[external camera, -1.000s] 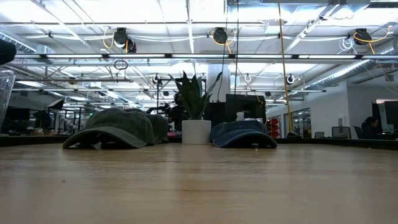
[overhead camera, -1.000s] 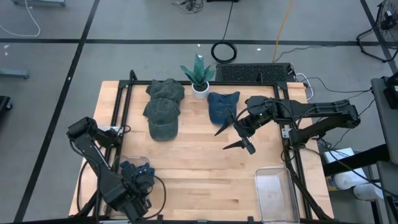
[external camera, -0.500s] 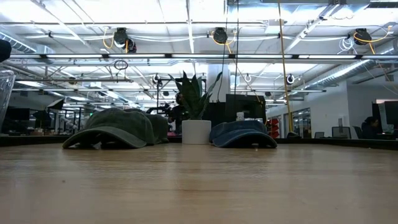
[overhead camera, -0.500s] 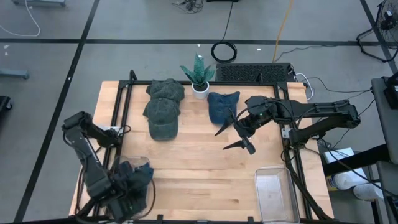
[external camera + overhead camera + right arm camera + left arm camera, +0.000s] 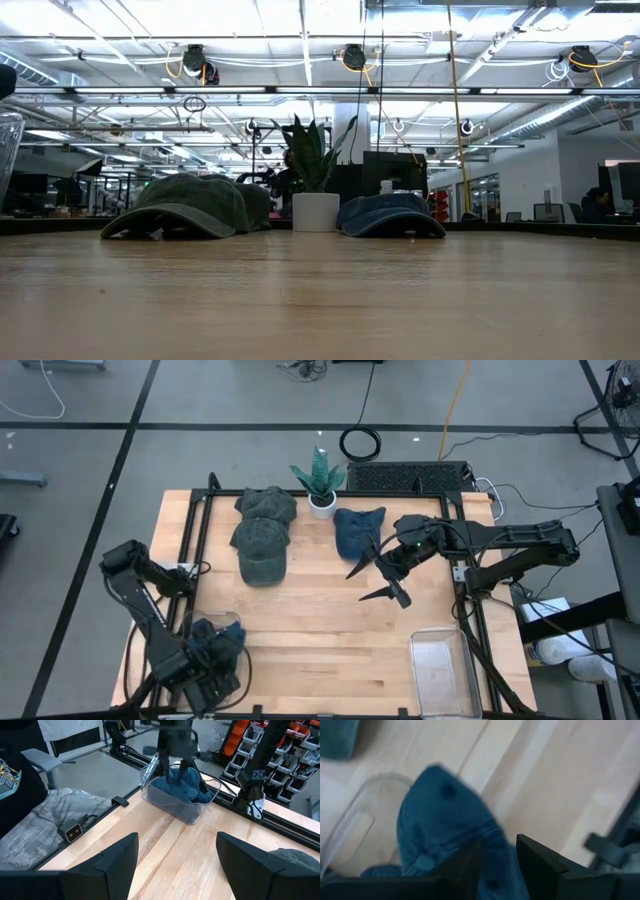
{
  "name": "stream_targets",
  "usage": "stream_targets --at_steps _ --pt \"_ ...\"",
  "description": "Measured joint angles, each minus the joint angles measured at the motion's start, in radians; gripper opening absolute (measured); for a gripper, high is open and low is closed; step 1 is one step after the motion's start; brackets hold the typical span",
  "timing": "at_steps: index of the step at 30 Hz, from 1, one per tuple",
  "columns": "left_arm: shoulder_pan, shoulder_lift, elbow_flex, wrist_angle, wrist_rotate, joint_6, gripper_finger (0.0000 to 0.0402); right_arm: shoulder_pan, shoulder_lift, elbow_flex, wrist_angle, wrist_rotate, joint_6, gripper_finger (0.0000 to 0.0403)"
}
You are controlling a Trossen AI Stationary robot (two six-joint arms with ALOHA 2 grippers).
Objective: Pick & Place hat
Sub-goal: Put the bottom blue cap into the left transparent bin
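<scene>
A blue hat (image 5: 445, 815) is in my left gripper (image 5: 497, 845), which is shut on it at the table's near left corner, over a clear bin (image 5: 170, 807). In the right wrist view the hat (image 5: 182, 787) lies bunched inside that bin. Two green hats (image 5: 262, 535) and another blue hat (image 5: 358, 530) rest brim-down on the far part of the table. My right gripper (image 5: 375, 575) hangs open above the table's middle right with nothing between its fingers. My left gripper pinches a bunched fold of the blue hat's crown cloth (image 5: 492, 837) between its two fingers. The fingers (image 5: 162, 767) come from above, pointing steeply down. The hat hangs slack below them, with its lower part inside the clear bin.
A potted plant (image 5: 320, 485) stands at the far edge between the hats. A second clear bin (image 5: 440, 670) sits at the near right. Black rails (image 5: 195, 530) run along the table's left and right sides. Bare wood lies in the middle.
My left arm has swung a little toward the table's left edge and tipped, carrying the blue hat with it over the near left bin. The hat stays in the hold.
</scene>
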Motion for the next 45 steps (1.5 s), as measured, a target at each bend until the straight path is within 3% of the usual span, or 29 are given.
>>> stream_targets --at_steps 10,19,24,33,38,45 --pt "0.000 0.000 -0.163 0.016 0.088 -0.126 0.0136 0.000 0.000 0.000 0.000 0.000 -0.002 0.0254" --pt "0.004 0.000 -0.258 0.175 0.082 -0.056 0.0136 0.000 0.000 0.000 -0.002 0.000 -0.002 0.0254" --pt "0.026 -0.013 -0.228 0.098 0.140 -0.034 0.0136 0.000 0.000 0.000 -0.001 0.000 -0.001 0.0254" --pt "0.057 -0.023 -0.028 -0.151 0.139 -0.017 0.0136 0.000 0.000 0.000 0.000 0.000 -0.002 0.0254" --pt "0.041 -0.024 0.050 -0.159 0.263 -0.205 0.0136 0.000 0.000 0.000 0.000 0.000 0.000 0.0254" --pt "-0.039 -0.024 -0.007 -0.165 0.475 -0.620 0.0136 0.000 0.000 0.000 -0.001 0.000 0.001 0.0254"
